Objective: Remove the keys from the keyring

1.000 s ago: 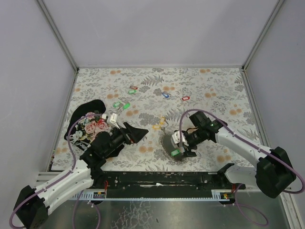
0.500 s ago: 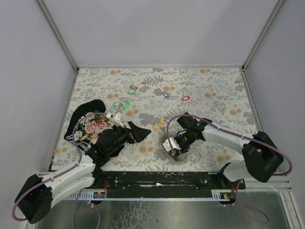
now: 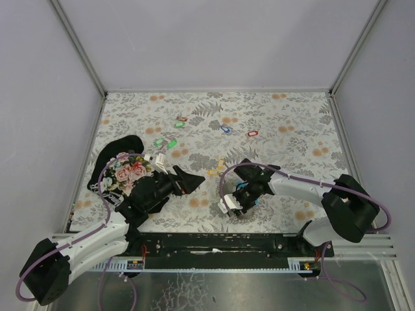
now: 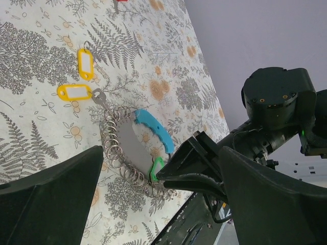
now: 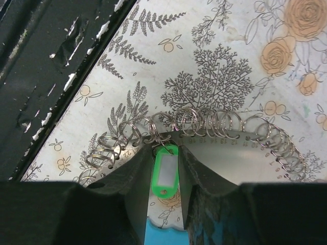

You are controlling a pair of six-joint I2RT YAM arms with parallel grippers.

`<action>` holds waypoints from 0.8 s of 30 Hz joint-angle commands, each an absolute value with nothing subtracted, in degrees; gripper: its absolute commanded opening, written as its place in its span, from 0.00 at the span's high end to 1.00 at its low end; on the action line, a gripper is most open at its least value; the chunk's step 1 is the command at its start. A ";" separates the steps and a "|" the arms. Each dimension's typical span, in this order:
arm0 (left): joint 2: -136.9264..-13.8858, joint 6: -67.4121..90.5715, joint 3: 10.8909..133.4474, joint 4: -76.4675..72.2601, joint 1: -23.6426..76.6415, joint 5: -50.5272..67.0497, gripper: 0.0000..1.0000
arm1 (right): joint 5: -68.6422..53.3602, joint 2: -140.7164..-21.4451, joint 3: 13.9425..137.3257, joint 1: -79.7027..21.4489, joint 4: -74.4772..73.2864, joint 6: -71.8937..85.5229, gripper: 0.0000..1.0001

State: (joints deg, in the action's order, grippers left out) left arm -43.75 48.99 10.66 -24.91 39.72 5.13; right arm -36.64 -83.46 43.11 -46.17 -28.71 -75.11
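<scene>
The keyring [image 4: 127, 148] is a flat grey loop with a blue section [image 4: 153, 130], edged by several small wire rings, lying on the floral mat near the front edge. A small green key tag [image 5: 164, 172] hangs from one wire ring over the grey band. My right gripper [image 5: 164, 153] reaches down on it, one finger pressed against each long side of the tag. From above, the right gripper [image 3: 238, 201] covers most of the keyring. My left gripper [image 3: 198, 181] hovers open just left of the keyring, holding nothing.
Two yellow tags [image 4: 85, 63] lie on the mat beyond the keyring. Green tags [image 3: 165, 142], a red tag [image 3: 182, 120], a blue tag [image 3: 225, 129] and another red tag [image 3: 253, 133] are scattered farther back. A black floral cloth [image 3: 120, 146] lies left. The black front rail [image 5: 46, 61] runs close by.
My right gripper has slid left and down over the keyring and narrowed its fingers onto the green tag. The left arm has edged slightly right and stayed open.
</scene>
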 commanded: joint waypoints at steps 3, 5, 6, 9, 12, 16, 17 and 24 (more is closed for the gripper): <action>-41.66 48.43 9.34 -28.41 39.66 4.70 0.06 | -34.58 -84.50 42.89 -47.85 -28.12 -76.28 0.69; -41.56 48.43 9.23 -28.35 39.70 4.62 0.06 | -34.09 -84.59 42.81 -48.06 -28.08 -76.43 0.71; -41.57 48.43 9.23 -28.31 39.65 4.68 0.06 | -33.84 -84.68 42.80 -48.21 -28.04 -76.38 0.72; -41.79 48.43 9.23 -28.56 39.64 4.87 0.06 | -33.29 -84.73 42.78 -48.50 -27.91 -76.38 0.75; -42.05 48.46 9.23 -28.73 39.65 4.98 0.06 | -32.89 -84.73 42.71 -48.67 -27.86 -76.33 0.78; -42.02 48.52 9.26 -28.82 39.66 5.09 0.06 | -32.52 -84.36 42.82 -48.68 -27.95 -76.23 0.85; -42.05 48.52 9.23 -28.78 39.65 5.22 0.06 | -32.44 -84.18 42.92 -48.68 -28.03 -76.16 0.88; -41.84 47.70 9.41 -29.00 39.69 7.00 0.07 | -34.25 -81.64 44.57 -48.69 -30.68 -73.95 1.00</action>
